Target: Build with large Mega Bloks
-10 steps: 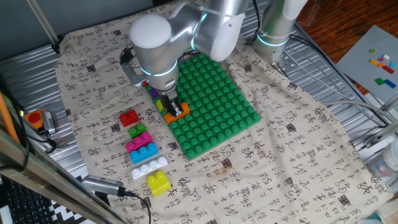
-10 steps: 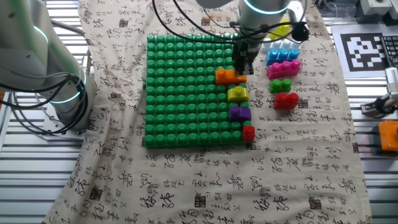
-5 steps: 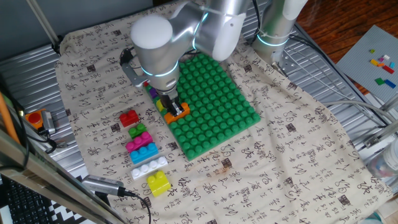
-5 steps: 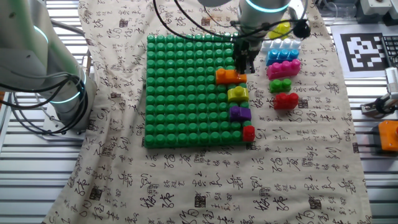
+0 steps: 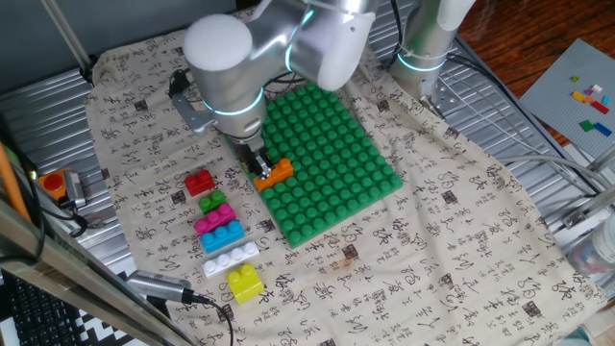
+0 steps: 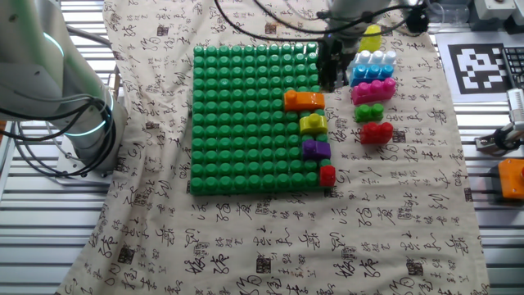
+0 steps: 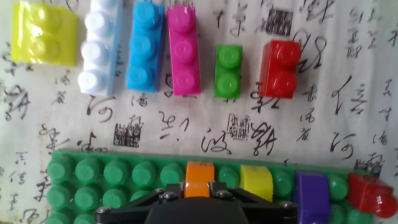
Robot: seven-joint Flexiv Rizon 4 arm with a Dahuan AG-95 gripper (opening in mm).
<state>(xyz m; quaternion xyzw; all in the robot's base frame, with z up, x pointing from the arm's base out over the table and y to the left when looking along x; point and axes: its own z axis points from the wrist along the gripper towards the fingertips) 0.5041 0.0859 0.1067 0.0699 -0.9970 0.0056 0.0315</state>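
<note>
A green baseplate point(image 5: 336, 144) point(image 6: 246, 123) point(image 7: 112, 180) lies on the patterned cloth. Along its edge sit an orange block point(image 5: 276, 173) point(image 6: 304, 100) point(image 7: 199, 173), a yellow point(image 6: 313, 124), a purple point(image 6: 316, 149) and a red block point(image 6: 327, 174). My gripper point(image 5: 257, 161) point(image 6: 331, 75) point(image 7: 199, 188) hangs just above the orange block's end, jaws nearly shut, holding nothing. Beside the plate lie loose Mega Bloks in a row: red point(image 7: 280, 68), green point(image 7: 228, 70), pink point(image 7: 183, 50), blue point(image 7: 144, 46), white point(image 7: 99, 46), yellow point(image 7: 45, 32).
A second arm's base point(image 6: 78, 123) stands left of the plate. An orange device point(image 5: 53, 183) point(image 6: 512, 179) sits off the cloth. A grey plate with tiny bricks point(image 5: 588, 96) lies far right. A marker tag point(image 6: 483, 49) is nearby.
My gripper has risen a little and shifted slightly, still over the orange block's end. The orange block stays on the plate.
</note>
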